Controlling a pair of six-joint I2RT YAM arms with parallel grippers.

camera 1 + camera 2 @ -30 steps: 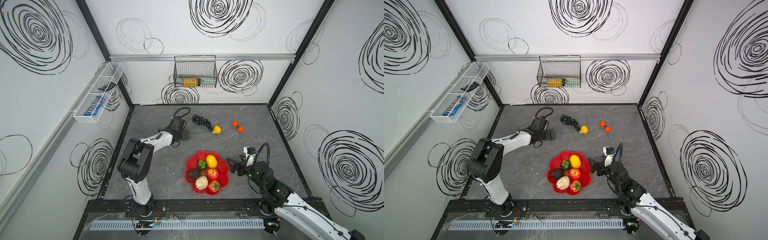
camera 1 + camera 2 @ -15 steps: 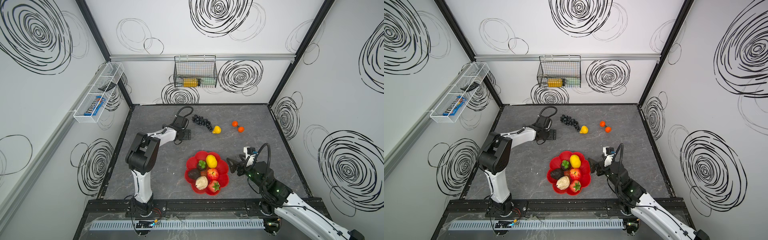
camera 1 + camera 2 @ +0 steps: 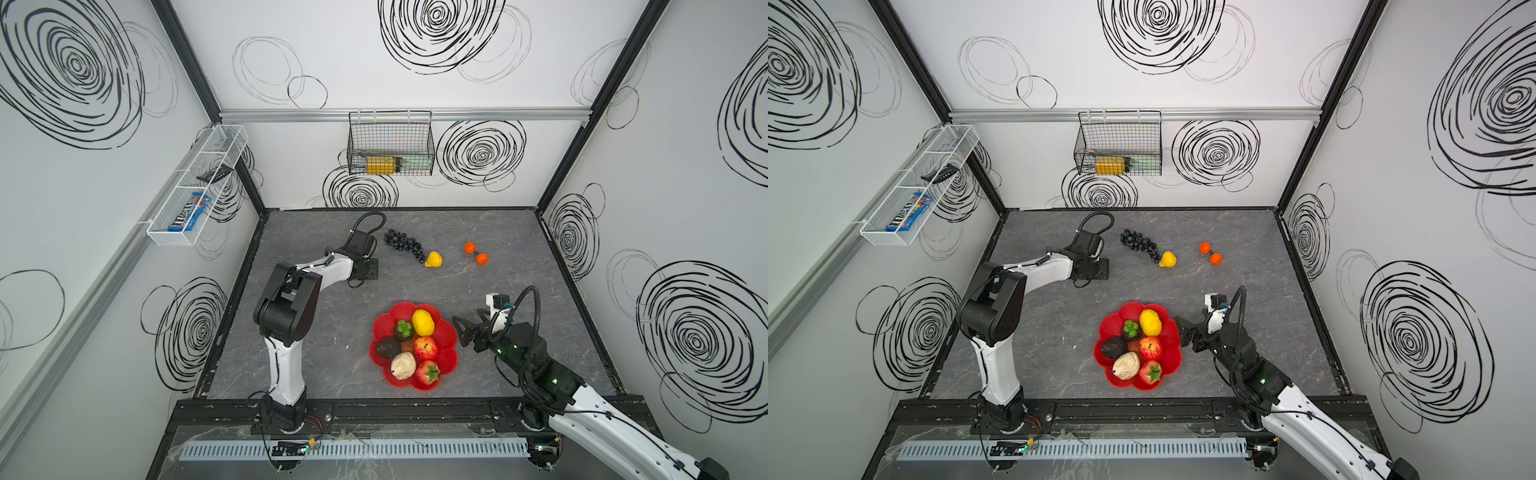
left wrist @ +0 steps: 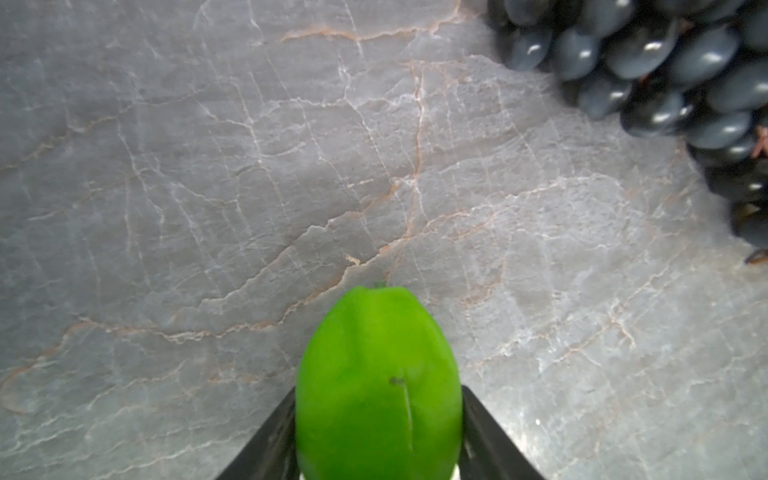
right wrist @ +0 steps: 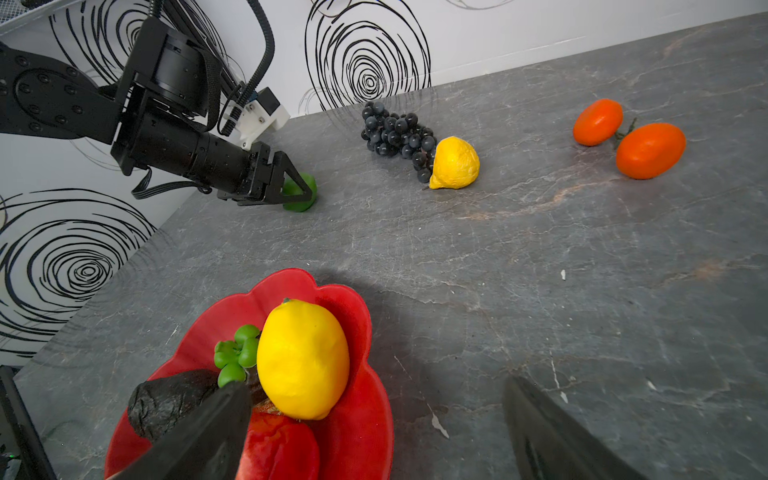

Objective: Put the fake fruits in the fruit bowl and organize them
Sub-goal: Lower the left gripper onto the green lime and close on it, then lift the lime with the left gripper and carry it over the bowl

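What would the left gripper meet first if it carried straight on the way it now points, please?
The green lime, already between the left gripper's fingers. Beyond it, only bare table seems ahead; the black grapes sit off to one side.

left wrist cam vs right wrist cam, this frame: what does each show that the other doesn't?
Only left wrist: both fingers of the left end effector lying against the sides of the green lime.
Only right wrist: the fruit bowl holding a lemon and an avocado, a second lemon and two tomatoes loose on the table, and the open, empty right end effector.
Both: the lime at the left end effector, the black grapes, the grey table.
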